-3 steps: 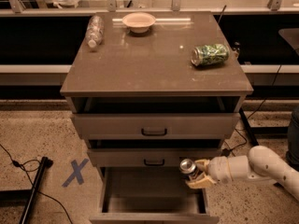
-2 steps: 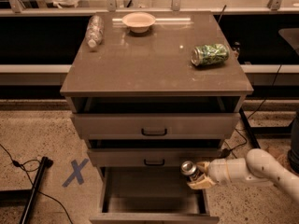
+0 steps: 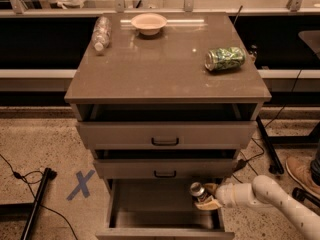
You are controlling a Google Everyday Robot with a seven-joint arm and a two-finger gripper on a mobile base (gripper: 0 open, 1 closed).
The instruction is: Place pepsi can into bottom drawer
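Speckled flooring with a blue taped X (image 3: 80,185) surrounds a grey-beige cabinet. Its worktop (image 3: 165,69) carries a clear plastic bottle (image 3: 101,32) lying down, a pale bowl (image 3: 149,22) and a green patterned can (image 3: 225,58) on its side; no lettering is legible. Low on the right, the white arm's pincer (image 3: 206,197) grips the pepsi can (image 3: 198,190), silver top showing, above the right part of the pulled-out bottom drawer (image 3: 150,206).
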